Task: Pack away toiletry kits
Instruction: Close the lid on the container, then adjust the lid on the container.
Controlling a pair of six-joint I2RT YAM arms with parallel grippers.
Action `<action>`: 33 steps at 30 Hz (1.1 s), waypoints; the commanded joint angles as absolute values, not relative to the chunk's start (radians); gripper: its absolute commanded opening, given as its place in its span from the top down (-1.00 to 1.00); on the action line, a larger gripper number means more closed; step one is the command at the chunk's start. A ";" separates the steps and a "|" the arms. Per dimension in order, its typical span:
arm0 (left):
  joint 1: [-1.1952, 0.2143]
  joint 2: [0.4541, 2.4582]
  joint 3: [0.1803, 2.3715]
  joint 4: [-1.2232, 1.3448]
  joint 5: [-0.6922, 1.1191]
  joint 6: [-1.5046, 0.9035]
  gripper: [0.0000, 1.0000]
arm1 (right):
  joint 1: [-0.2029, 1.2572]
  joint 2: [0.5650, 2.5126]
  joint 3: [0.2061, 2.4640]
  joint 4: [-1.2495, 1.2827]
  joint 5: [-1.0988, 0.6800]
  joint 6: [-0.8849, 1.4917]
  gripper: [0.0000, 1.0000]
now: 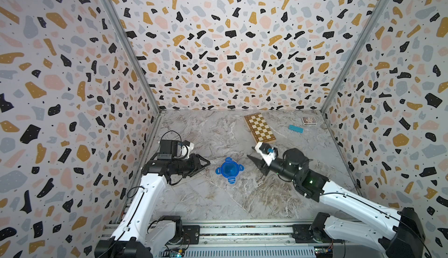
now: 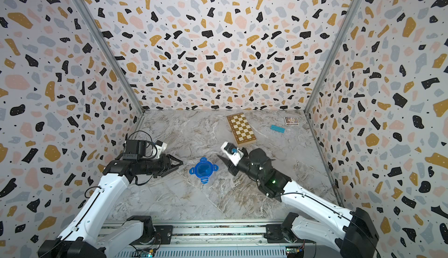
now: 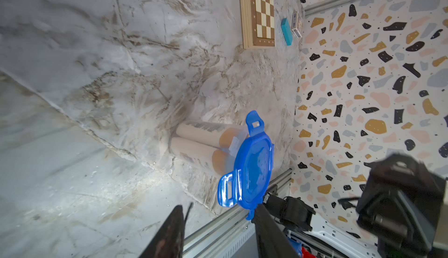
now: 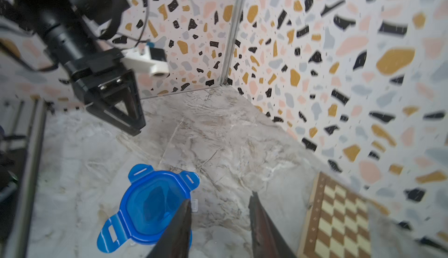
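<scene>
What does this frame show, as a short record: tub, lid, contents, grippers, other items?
tub: clear tub standing mid-table, between the two grippers
lid: blue lid on the tub, tabs sticking outward, not folded down
contents: two white orange-capped bottles seen through the wall; nothing else can be made out
left gripper: open, empty, apart from the tub
right gripper: open, empty, beside the tub
other items: chessboard, teal block, small box, all toward the far right of the table
</scene>
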State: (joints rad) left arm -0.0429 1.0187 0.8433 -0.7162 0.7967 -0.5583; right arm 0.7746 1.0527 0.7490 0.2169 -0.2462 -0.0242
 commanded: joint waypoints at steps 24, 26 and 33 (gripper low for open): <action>-0.082 1.003 0.611 -0.433 0.983 -0.767 0.10 | 0.540 1.454 0.827 0.098 -1.067 0.924 0.26; -0.083 1.008 0.601 -0.398 0.987 -0.785 0.11 | 0.537 1.471 0.831 0.117 -1.069 0.938 0.27; -0.092 1.052 0.592 -0.314 1.008 -0.819 0.26 | 0.538 1.527 0.836 0.192 -1.073 0.985 0.30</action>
